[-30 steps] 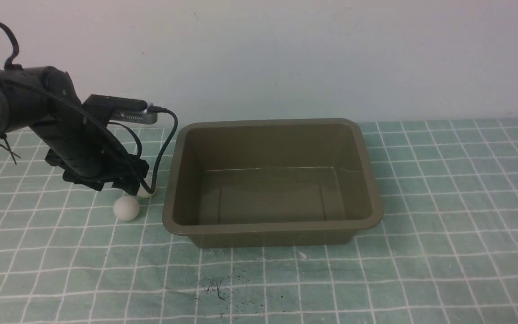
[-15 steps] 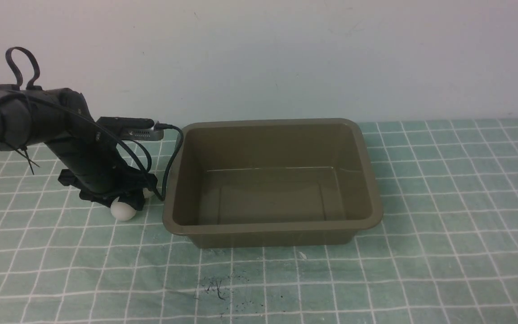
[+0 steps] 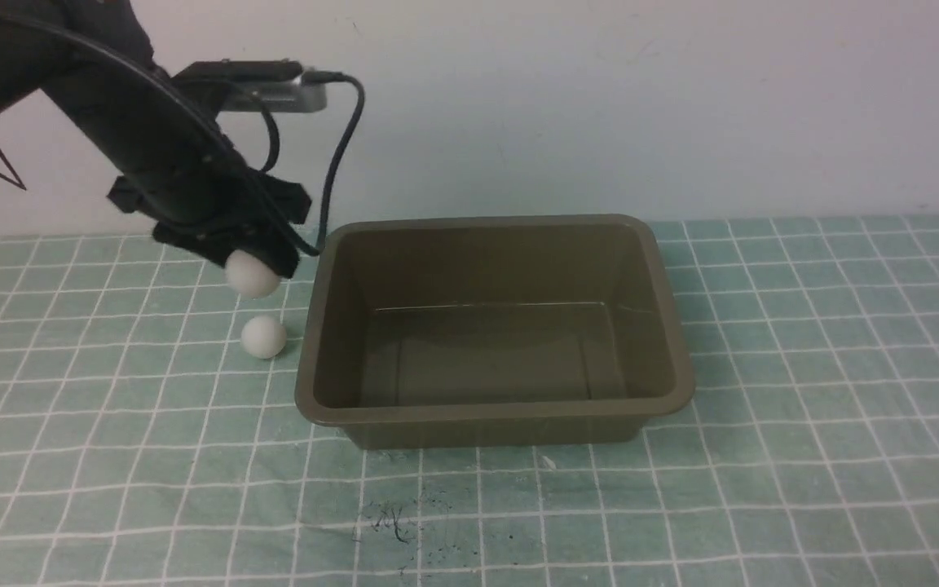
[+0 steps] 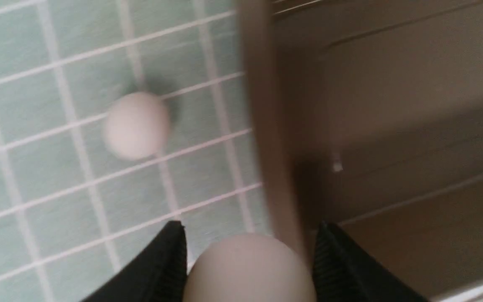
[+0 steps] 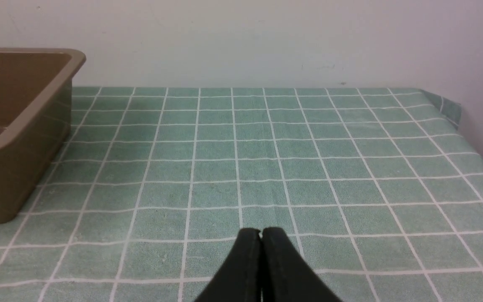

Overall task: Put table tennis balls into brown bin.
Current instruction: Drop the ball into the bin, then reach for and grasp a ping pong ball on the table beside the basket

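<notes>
My left gripper [image 3: 253, 262] is shut on a white table tennis ball [image 3: 252, 275], held in the air just left of the brown bin's [image 3: 306, 391] left rim. In the left wrist view the held ball [image 4: 247, 268] sits between the two black fingers [image 4: 164, 264], with the bin's rim [image 4: 262, 126] right beside it. The second ball [image 3: 263, 337] lies on the cloth below, close to the bin's left wall, and shows blurred as the loose ball [image 4: 136, 125] in the left wrist view. Nothing lies inside the bin. My right gripper [image 5: 260, 235] is shut and holds nothing.
A green checked cloth [image 3: 804, 456] covers the table. A black cable [image 3: 337, 163] hangs from the left wrist near the bin's back left corner. The bin's right wall [image 5: 23, 138] shows in the right wrist view. The cloth's far right edge [image 5: 451, 111] meets the wall.
The left gripper closed on the nearer ball and lifted it up from the cloth, rising beside the bin's left rim. The other ball now shows uncovered on the cloth.
</notes>
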You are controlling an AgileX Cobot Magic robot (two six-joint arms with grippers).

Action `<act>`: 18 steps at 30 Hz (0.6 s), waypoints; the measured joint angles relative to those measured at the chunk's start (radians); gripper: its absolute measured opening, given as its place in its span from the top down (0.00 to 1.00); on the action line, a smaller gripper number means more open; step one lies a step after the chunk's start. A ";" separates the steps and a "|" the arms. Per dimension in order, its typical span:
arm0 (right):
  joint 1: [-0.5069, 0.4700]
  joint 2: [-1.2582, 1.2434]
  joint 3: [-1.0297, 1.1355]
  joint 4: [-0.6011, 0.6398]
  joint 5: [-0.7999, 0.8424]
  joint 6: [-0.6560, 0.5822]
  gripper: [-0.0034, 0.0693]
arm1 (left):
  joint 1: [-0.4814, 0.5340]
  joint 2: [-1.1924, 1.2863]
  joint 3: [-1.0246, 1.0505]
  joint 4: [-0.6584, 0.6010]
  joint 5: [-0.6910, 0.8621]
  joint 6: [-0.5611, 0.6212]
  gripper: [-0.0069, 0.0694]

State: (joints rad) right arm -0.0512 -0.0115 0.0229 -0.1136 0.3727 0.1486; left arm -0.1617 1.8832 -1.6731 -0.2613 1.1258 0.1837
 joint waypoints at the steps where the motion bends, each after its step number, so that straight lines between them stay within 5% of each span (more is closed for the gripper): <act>1: 0.000 0.000 0.000 0.000 0.000 0.000 0.97 | -0.023 0.007 -0.001 -0.013 -0.011 0.002 0.46; 5: 0.000 0.000 0.000 0.000 0.000 0.000 0.97 | -0.099 0.051 -0.001 -0.027 -0.059 -0.016 0.44; 12: 0.000 0.000 0.000 0.000 0.000 0.000 0.97 | -0.135 0.094 -0.071 0.087 -0.036 -0.093 0.27; 16: 0.000 0.000 0.000 0.000 0.000 0.000 0.97 | -0.062 0.089 -0.154 0.261 0.069 -0.184 0.52; 18: 0.000 0.000 0.000 0.000 0.000 0.000 0.97 | -0.004 0.089 -0.159 0.296 0.089 -0.190 0.75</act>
State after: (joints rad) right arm -0.0512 -0.0115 0.0229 -0.1136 0.3727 0.1486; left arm -0.1654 1.9726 -1.8317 0.0343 1.2145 -0.0067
